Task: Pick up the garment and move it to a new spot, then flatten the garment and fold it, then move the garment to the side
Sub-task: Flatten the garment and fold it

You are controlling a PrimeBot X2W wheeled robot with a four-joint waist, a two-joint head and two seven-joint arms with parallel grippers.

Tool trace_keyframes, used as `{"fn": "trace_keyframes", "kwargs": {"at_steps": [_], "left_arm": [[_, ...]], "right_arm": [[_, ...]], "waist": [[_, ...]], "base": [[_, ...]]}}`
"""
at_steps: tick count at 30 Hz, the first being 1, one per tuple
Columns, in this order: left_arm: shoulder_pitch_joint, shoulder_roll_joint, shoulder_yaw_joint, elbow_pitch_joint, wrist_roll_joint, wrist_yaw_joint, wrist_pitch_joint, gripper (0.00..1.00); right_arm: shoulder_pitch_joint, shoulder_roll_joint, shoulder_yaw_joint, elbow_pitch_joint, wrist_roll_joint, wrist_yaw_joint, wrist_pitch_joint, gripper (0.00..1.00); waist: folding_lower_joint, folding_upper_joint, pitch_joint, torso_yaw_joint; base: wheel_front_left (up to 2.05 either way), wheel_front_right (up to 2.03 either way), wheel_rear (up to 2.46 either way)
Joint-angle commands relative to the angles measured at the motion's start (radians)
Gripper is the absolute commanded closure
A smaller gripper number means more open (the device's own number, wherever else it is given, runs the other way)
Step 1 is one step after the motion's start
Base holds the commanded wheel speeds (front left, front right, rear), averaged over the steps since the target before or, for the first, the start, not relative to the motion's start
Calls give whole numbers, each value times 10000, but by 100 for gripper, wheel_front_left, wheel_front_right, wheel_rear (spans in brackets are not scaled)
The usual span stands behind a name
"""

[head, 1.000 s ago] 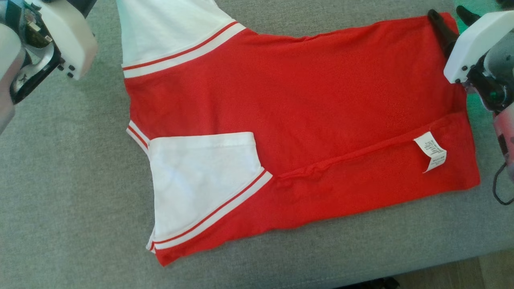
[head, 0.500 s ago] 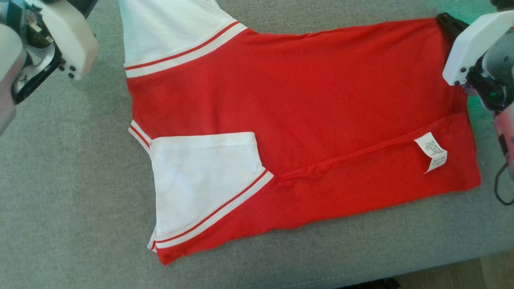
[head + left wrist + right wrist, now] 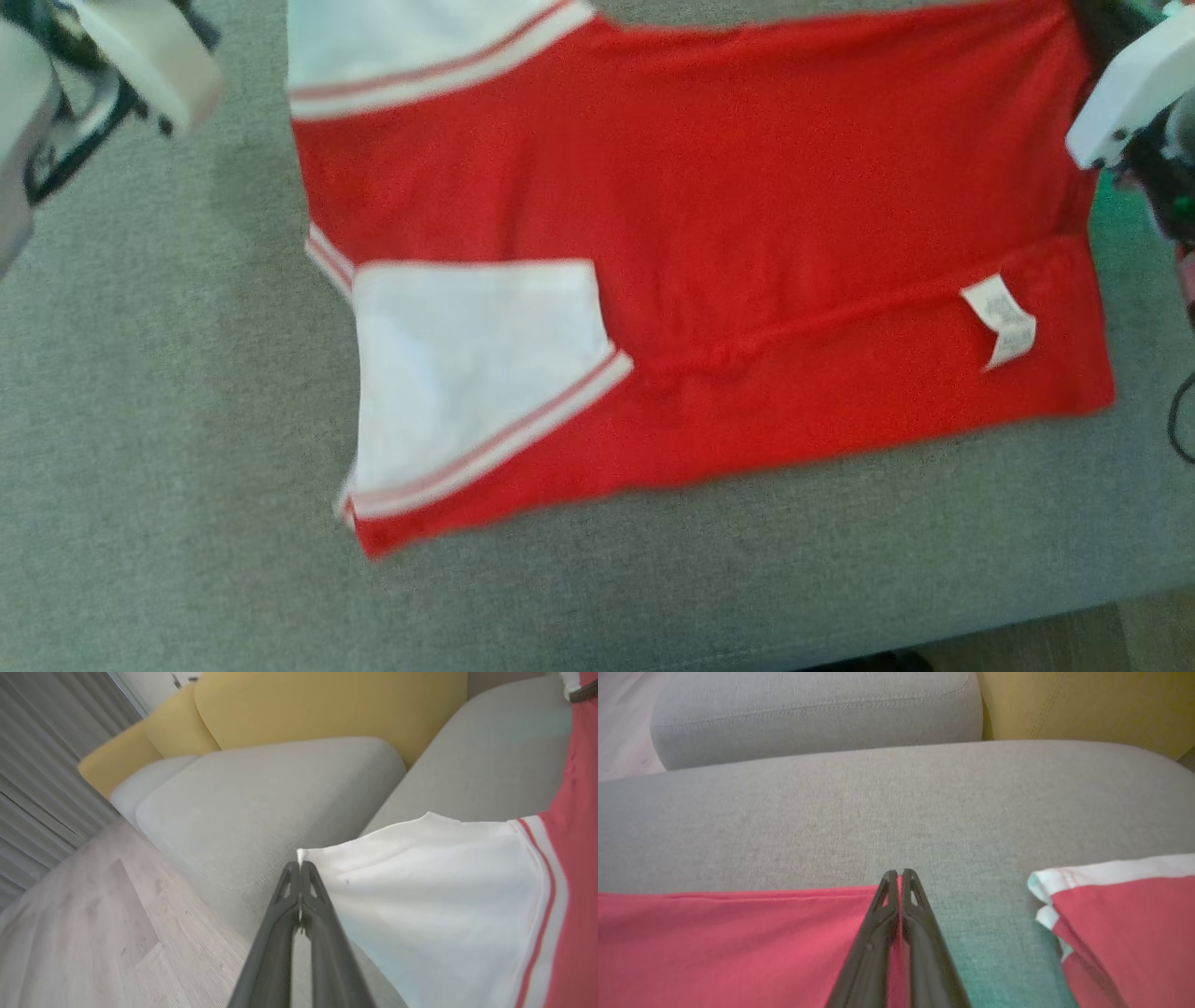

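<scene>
My left gripper [image 3: 299,864] was closed tight, its two dark fingers pressed together on the very corner of the garment's white sleeve [image 3: 444,896]. The sleeve ran taut from my fingertips back toward the red body. That arm reached out beyond the far left corner of the garment [image 3: 747,187], and its pale wrist housing [image 3: 140,56] sat high over the grey seat cushion [image 3: 140,420]. Past the fingers I looked along a yellow backrest [image 3: 327,704] and down at the wooden floor [image 3: 93,914].

My right gripper [image 3: 900,873] was clamped shut as well, with a sliver of red cloth nipped between the fingertips at the garment's far right corner. The fingers lay low and slanted down at the cushion, pointing toward its back edge. The white housing of that wrist [image 3: 1130,84] hung over the cushion's right side.

The garment itself lay spread across the seat cushion, red with white striped sleeves. Its near edge stopped short of the cushion's front edge. One sleeve was folded in over the body, and the care label [image 3: 999,322] was turned up near the right end.
</scene>
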State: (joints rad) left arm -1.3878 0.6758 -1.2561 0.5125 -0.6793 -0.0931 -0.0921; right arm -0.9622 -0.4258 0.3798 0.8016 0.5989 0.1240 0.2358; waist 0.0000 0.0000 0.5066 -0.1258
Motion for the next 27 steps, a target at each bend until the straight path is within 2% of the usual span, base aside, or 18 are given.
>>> {"fn": "trace_keyframes", "kwargs": {"at_steps": [1, 5, 13, 20, 27], "left_arm": [[-768, 228, 676, -37, 171, 202, -491, 100], [-693, 23, 799, -26, 272, 326, -1228, 100], [470, 42, 802, -568, -44, 456, -1560, 100], [2170, 725, 875, -2238, -312, 1053, -1668, 100], [3926, 1485, 748, -3947, -701, 1896, -1682, 100]], "right_arm": [[-356, -257, -161, -330, 69, 67, -270, 100], [-306, -459, -369, -513, 112, 67, -685, 100], [823, -964, -457, -1070, 371, 67, -880, 100], [2272, -1493, -1058, -1842, 336, 67, -962, 100], [3944, -1485, -1959, -2590, 54, 67, -919, 100]], "waist": [[0, 0, -53, 51], [0, 0, -296, 258], [0, 0, -872, 713], [0, 0, -1322, 1078], [0, 0, -1688, 1296]], "base": [[0, 0, 0], [0, 0, 0], [0, 0, 0], [0, 0, 0], [0, 0, 0]]}}
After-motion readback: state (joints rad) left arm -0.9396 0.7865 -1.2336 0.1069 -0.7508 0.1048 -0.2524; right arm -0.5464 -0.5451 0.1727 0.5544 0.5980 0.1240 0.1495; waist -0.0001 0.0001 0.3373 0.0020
